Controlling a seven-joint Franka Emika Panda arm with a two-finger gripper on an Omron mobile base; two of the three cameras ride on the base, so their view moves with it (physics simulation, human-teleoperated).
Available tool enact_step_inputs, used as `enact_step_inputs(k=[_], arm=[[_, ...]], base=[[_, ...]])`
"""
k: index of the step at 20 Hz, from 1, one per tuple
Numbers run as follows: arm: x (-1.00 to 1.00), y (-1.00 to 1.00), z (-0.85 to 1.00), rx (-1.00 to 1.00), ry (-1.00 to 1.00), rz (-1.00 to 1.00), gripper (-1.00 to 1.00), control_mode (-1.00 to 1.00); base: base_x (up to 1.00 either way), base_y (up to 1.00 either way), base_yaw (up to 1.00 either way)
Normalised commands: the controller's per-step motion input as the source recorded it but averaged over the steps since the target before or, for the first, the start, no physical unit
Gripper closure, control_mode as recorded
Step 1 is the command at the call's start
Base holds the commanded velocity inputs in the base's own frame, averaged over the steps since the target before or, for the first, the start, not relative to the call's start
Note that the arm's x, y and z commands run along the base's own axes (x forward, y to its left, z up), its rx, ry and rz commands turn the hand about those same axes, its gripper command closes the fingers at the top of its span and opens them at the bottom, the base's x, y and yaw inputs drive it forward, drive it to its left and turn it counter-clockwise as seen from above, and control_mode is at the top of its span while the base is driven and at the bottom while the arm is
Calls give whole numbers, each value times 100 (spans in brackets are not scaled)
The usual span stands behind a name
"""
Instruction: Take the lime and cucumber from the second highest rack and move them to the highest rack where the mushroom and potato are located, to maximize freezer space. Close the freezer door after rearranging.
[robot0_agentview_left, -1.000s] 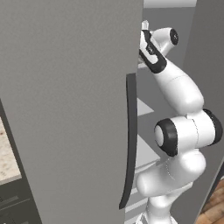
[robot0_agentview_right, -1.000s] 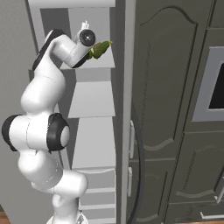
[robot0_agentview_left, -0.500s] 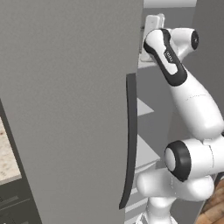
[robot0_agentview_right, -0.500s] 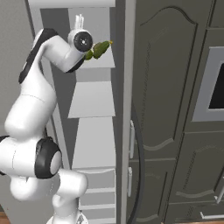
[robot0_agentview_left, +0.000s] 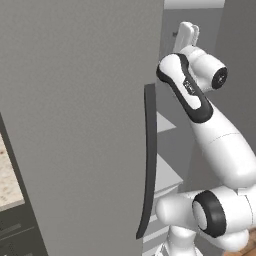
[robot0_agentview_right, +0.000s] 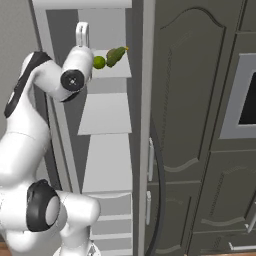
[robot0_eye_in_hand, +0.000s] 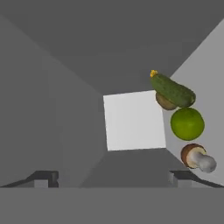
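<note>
A kitchen: tall grey freezer (robot0_agentview_right: 107, 150) beside dark panelled cupboard (robot0_agentview_right: 200, 125).

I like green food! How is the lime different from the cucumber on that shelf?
The lime is round like a ball; the cucumber is long and thin. The lime is bright, light green; the cucumber is darker green with a small yellow tip. The lime looks shorter than the cucumber. Both are green and sit close together on the same shelf.
</note>
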Motion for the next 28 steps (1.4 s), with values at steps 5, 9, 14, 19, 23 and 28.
enact_step_inputs(k=[5,9,14,19,23,28], arm=[[-57,-3,8,0,-19,-32,-100,-100],[-43,-33,4,1,0,-4,-100,-100],[-54,-19,36,0,4,0,-100,-100],[-65,-2,39,-6,33,0,-100,-100],[-66,-1,8,-44,52,0,-100,-100],[-71,0,6,-67,63,0,-100,-100]], base=[[0,0,0],[0,0,0],[0,0,0],[0,0,0],[0,0,0],[0,0,0]])
